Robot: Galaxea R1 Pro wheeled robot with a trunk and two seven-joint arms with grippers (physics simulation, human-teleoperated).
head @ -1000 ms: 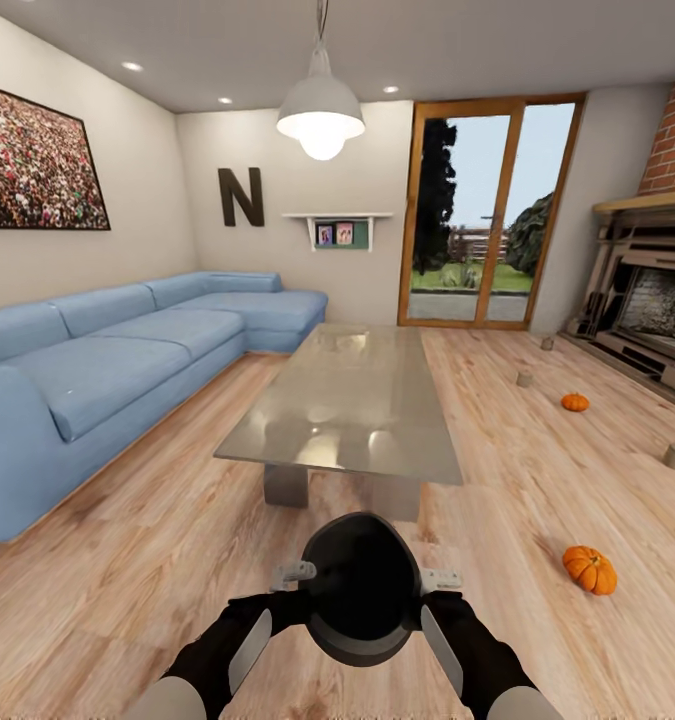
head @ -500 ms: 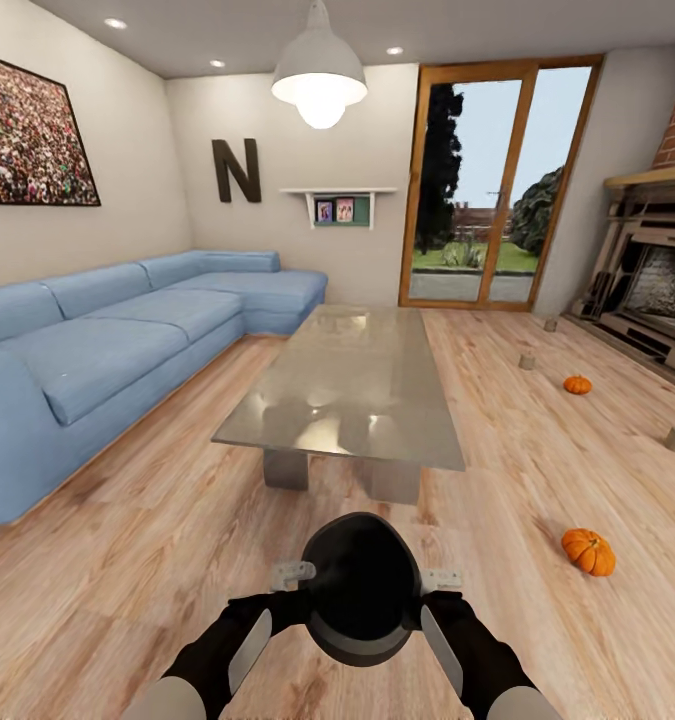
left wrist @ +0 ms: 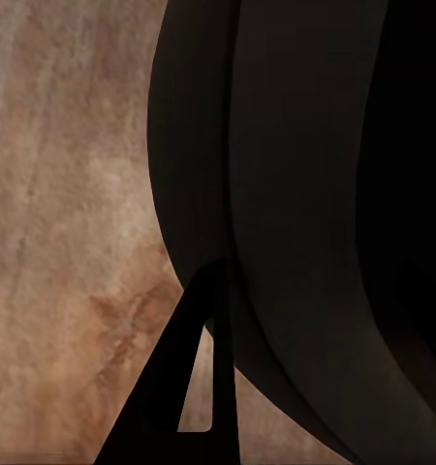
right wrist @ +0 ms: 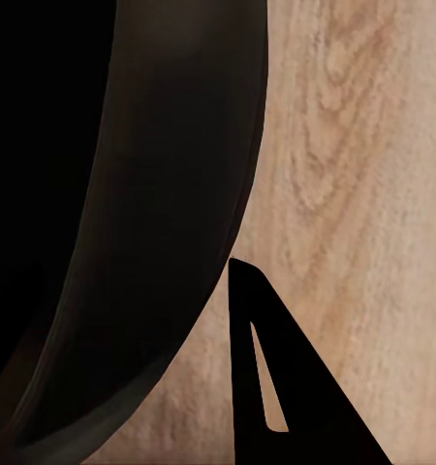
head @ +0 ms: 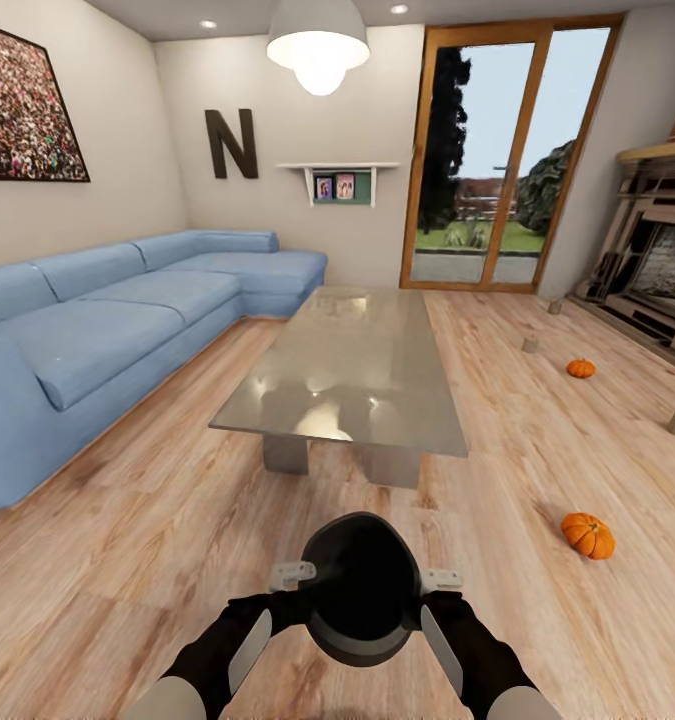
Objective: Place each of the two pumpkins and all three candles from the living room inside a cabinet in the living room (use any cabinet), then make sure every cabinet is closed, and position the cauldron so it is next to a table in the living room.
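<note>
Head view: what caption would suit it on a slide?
Both arms carry a black cauldron toward a glass-topped table; pumpkins lie on the floor.

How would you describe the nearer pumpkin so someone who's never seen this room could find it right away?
Start at the glass-topped table in the middle of the room and look to its right, on the wood floor. The nearer pumpkin lies past the table's near right corner, looking larger than the far pumpkin by the fireplace.

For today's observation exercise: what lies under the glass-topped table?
Under the table two pale block legs stand on the wood floor. The reflective top hides the rest beneath.
</note>
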